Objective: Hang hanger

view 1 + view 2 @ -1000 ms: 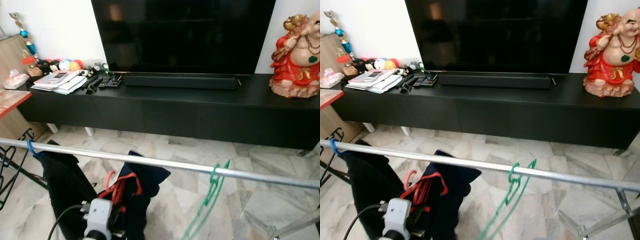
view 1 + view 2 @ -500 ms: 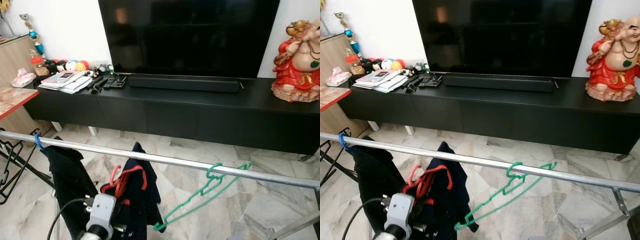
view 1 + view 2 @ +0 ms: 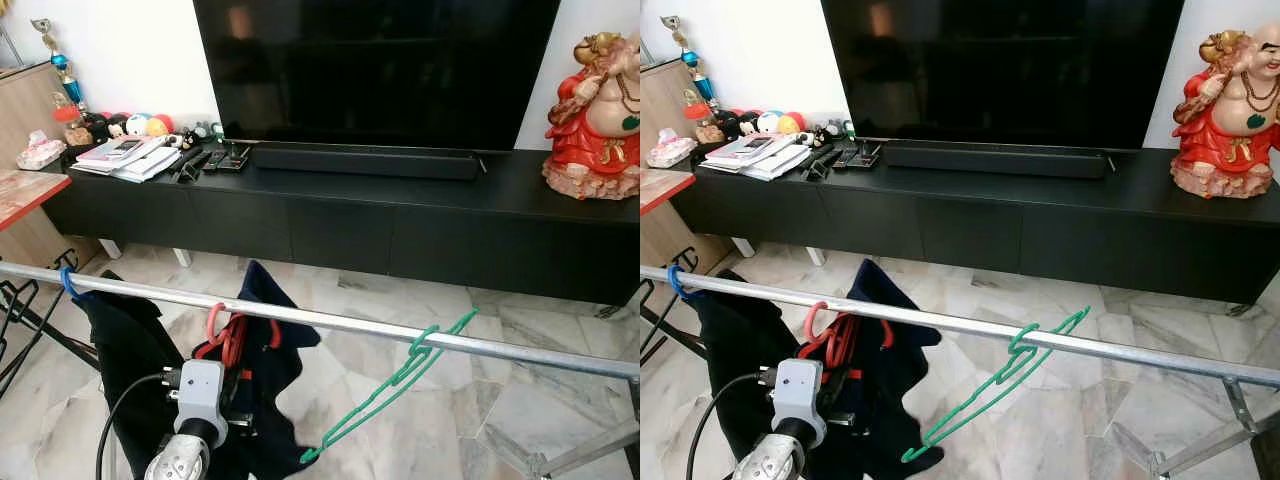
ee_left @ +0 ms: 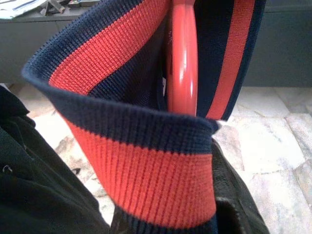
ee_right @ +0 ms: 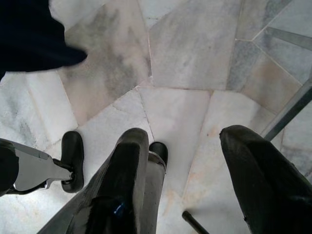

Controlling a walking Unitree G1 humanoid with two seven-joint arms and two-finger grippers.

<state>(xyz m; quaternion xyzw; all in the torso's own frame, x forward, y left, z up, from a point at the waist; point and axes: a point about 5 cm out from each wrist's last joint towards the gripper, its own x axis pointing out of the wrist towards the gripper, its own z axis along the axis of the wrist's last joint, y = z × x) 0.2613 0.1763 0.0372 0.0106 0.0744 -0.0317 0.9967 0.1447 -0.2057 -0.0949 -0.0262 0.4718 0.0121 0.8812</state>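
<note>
Hooking red hanger [image 3: 228,335] on rail [image 3: 330,322] now | left claw unclear | right claw [image 5: 187,161] open

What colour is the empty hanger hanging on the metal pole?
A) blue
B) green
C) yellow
B: the bare hanger hooked on the metal pole is green, swinging at a slant with no clothes on it.

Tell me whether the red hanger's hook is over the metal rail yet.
No, it is not on yet. The red hanger has its hook at the near side of the metal rail, with the navy garment draped below it.
</note>
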